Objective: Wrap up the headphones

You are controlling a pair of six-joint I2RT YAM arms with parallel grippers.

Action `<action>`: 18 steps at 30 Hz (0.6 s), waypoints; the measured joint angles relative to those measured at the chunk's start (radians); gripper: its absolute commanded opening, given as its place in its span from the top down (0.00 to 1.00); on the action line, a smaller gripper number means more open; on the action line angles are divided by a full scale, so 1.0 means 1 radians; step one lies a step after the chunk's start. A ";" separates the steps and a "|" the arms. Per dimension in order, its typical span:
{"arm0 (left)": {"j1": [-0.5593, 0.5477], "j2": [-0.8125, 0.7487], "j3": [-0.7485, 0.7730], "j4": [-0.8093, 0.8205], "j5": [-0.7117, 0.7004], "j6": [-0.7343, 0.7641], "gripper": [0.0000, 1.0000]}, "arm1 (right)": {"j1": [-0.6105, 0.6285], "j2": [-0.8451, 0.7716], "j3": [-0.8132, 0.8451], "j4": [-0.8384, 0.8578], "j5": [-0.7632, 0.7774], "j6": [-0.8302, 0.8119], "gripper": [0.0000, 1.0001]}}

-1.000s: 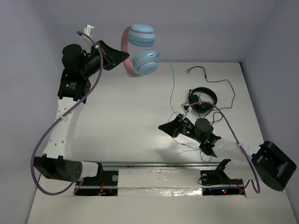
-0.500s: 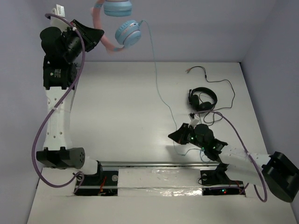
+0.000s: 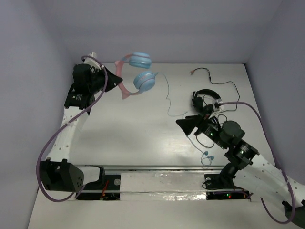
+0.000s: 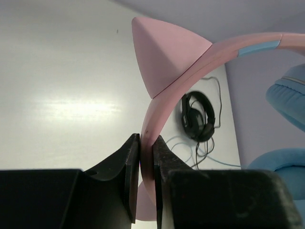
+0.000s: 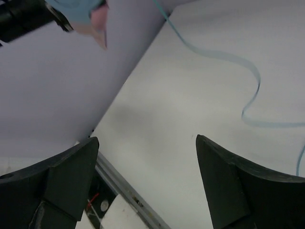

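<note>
Your left gripper is clamped on the pink headband of the headphones, close beside a cat ear. It holds them at about 11 o'clock over the table. They seem to hang clear of the surface, though the top view does not settle it. The thin blue cable trails from the lower earcup toward 4 o'clock. Your right gripper sits at 4 o'clock, fingers spread wide with nothing between them and the cable lying beyond its tips. Black headphones rest at 2 o'clock.
</note>
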 measured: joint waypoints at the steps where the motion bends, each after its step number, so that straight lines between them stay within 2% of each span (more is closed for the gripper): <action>1: -0.005 -0.015 -0.049 -0.003 0.008 0.001 1.00 | 0.000 0.017 0.027 0.013 0.000 -0.027 0.11; 5: -0.011 -0.062 -0.136 -0.027 0.031 0.003 1.00 | 0.000 0.128 0.068 0.080 0.018 -0.124 0.10; 9: -0.011 -0.133 -0.150 -0.048 0.064 0.005 1.00 | 0.000 0.247 0.071 0.107 0.012 -0.206 0.10; 12: -0.011 -0.188 -0.150 -0.049 0.093 0.006 1.00 | 0.000 0.312 0.072 0.127 -0.053 -0.243 0.13; 14: -0.013 -0.211 -0.150 -0.050 0.113 0.007 1.00 | 0.000 0.340 0.068 0.174 -0.102 -0.255 0.19; 18: -0.019 -0.228 -0.151 -0.066 0.146 0.010 1.00 | 0.000 0.380 0.060 0.283 -0.158 -0.262 0.20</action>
